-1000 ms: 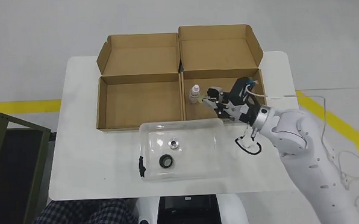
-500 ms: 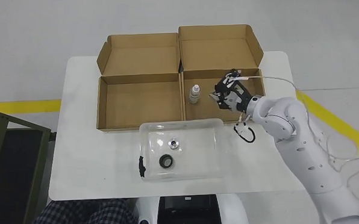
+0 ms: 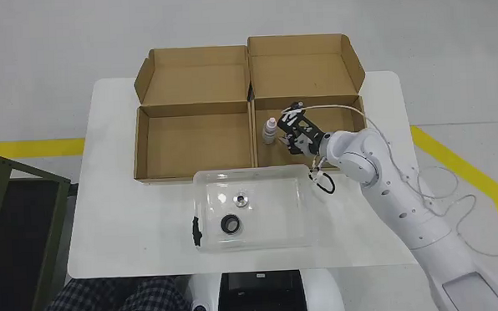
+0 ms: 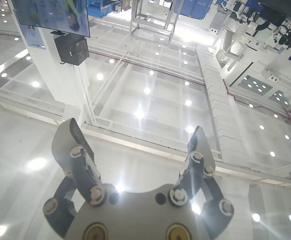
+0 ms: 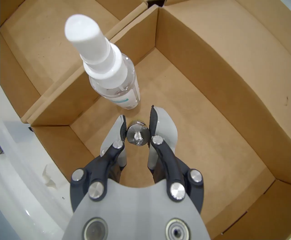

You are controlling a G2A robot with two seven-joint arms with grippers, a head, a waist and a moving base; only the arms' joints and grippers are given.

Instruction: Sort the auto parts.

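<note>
gripping a small metal part (image 5: 138, 136) between the fingers of the right pincer (image 5: 138, 120), well above the floor of the right cardboard box (image 5: 204, 75) and just beside the upright spray bottle (image 5: 113, 75). left pincer (image 4: 135, 127) spread open, holding nothing. likely risks: nudging the tall, narrow bottle over while letting go or lifting out; dropping the round part from too high and sending it rolling across the box floor.

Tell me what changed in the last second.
The right hand, shut on a round metal part, swung across the right cardboard box toward the spray bottle. The bottle, the left cardboard box and the clear bin with its contents stayed put.
</note>
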